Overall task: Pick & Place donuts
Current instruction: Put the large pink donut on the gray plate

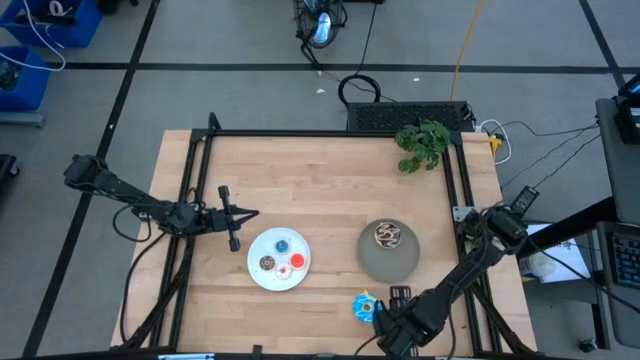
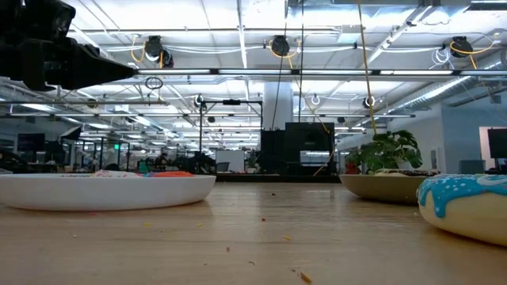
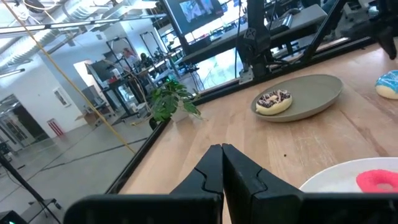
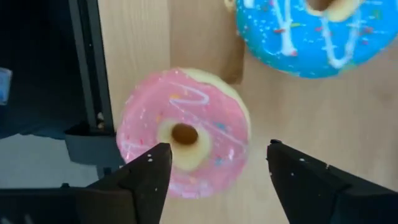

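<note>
Wooden table (image 1: 330, 190) in open workshop, left hand (image 3: 222, 163) closed empty, right hand (image 4: 214, 165) spread over pink donut (image 4: 183, 132).

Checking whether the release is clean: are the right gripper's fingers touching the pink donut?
Apart. In the right wrist view the right gripper is open, and its fingertips hover above the pink donut.

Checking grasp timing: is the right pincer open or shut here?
Open. The right pincer has its fingers spread apart above the pink donut, not gripping it.

pink donut (image 4: 183, 134), blue donut (image 4: 314, 34) with white drizzle, grey plate (image 1: 388, 252)
</note>
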Available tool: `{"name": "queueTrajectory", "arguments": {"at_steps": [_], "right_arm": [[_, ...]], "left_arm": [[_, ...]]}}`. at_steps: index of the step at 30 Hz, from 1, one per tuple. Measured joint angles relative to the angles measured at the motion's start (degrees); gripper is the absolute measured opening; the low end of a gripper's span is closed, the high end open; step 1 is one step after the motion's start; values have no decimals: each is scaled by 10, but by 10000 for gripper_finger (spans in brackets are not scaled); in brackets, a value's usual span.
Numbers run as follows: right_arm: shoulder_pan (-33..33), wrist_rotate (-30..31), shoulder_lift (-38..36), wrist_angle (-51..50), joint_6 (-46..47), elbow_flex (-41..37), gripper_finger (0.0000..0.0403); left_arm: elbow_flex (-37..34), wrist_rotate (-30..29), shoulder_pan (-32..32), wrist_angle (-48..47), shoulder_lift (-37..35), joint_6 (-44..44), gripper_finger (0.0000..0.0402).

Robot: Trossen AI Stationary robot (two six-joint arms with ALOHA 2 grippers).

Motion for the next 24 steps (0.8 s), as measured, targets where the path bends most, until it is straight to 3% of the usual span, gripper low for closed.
{"name": "queueTrajectory", "arguments": {"at_steps": [17, 24], "right_arm": [[-2, -1, -1, 77, 0, -81, 199], [-4, -2, -1, 77, 2, -81, 97]], "left_arm": [[0, 0, 0, 0, 0, 2, 6], [0, 0, 0, 0, 0, -2, 6]]}}
